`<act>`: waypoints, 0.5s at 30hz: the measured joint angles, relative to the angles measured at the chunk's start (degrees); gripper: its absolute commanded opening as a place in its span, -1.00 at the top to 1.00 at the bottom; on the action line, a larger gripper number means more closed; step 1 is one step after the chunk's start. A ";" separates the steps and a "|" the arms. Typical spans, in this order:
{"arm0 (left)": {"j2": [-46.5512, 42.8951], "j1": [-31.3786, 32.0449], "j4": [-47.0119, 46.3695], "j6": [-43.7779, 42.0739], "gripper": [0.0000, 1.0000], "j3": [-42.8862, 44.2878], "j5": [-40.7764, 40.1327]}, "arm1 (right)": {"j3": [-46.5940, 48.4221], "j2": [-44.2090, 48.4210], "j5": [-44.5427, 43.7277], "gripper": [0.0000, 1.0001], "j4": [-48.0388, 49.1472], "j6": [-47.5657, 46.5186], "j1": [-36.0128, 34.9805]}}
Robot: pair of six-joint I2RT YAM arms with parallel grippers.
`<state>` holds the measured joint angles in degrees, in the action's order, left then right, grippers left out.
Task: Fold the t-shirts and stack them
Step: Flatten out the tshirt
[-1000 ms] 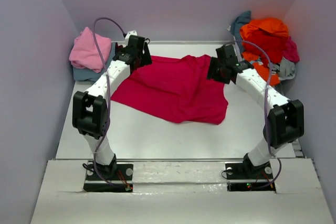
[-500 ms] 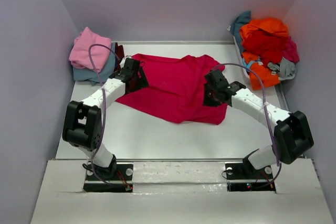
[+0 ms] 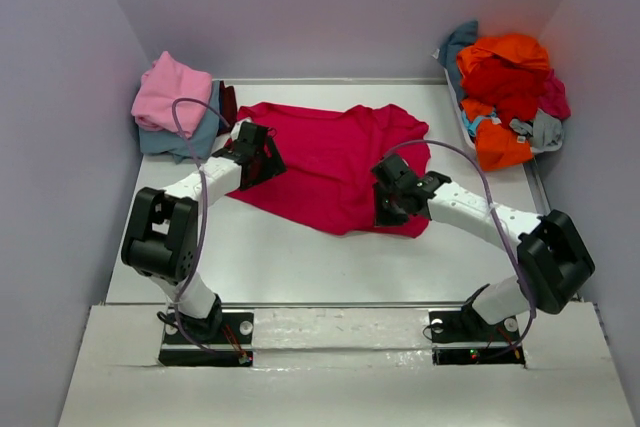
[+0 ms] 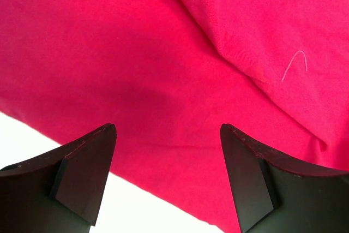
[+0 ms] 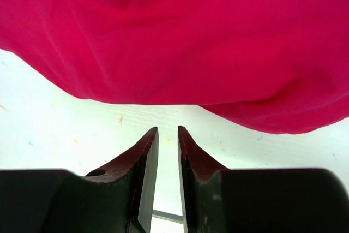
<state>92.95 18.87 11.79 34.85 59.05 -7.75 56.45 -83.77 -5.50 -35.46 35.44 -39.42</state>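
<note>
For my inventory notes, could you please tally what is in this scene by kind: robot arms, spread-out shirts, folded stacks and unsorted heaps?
Robot arms: 2 (left arm, right arm)
Spread-out t-shirt: 1
Folded stack: 1
Unsorted heap: 1
Total: 5

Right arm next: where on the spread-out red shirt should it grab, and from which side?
Take the near hem of the red shirt, straight ahead of the right gripper. Come from the near side, low along the table, after opening its almost closed, empty jaws wider. There the edge bulges in a rounded roll rather than lying flat, so a finger could probably slip under.
</note>
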 measured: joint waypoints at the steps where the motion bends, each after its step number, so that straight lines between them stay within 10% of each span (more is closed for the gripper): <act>1: 0.83 -0.15 -0.52 0.20 -0.76 0.00 0.31 | -0.24 -0.13 0.00 0.42 -0.02 0.17 -0.02; 15: 3.76 -1.20 -2.99 0.81 -0.75 0.02 2.08 | -1.66 -4.87 3.39 0.34 1.60 -0.15 -0.44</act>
<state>96.71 17.67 8.80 35.66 59.07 -5.67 54.78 -88.64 -2.11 -33.87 35.29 -39.86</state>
